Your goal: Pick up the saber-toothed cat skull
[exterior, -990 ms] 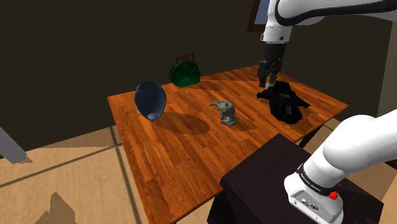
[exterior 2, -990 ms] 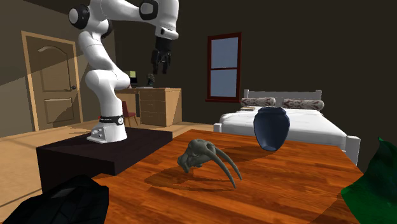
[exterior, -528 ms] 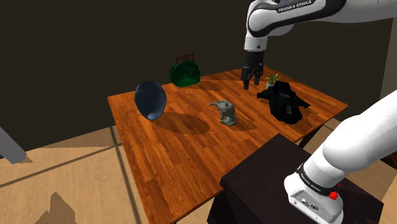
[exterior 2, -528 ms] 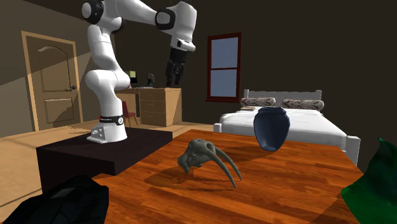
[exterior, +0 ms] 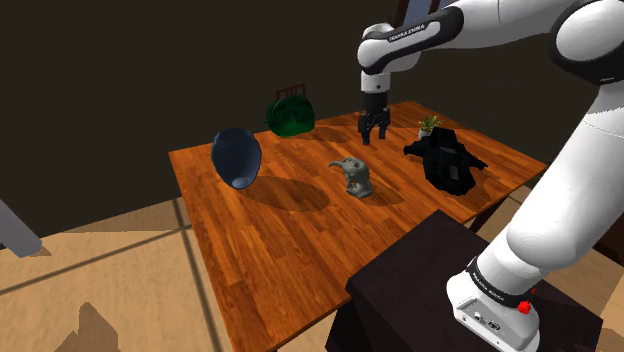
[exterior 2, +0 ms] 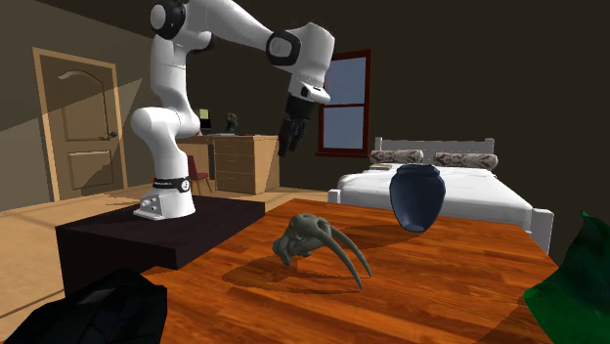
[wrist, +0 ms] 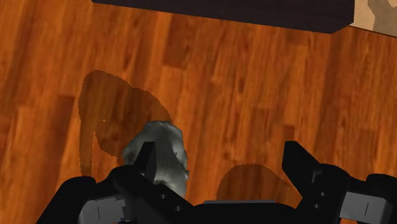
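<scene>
Arching arm (exterior: 470, 25), fingers (wrist: 147, 167) down and apart (seemingly above the grey skull (exterior: 353, 175))

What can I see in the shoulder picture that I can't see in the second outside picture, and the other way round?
The shoulder view adds a tiny potted plant beside the black heap. The second exterior view adds a bed, a window and a door. Both share the grey skull, the dark blue vase, the wooden table and the open gripper hanging above the table.
</scene>
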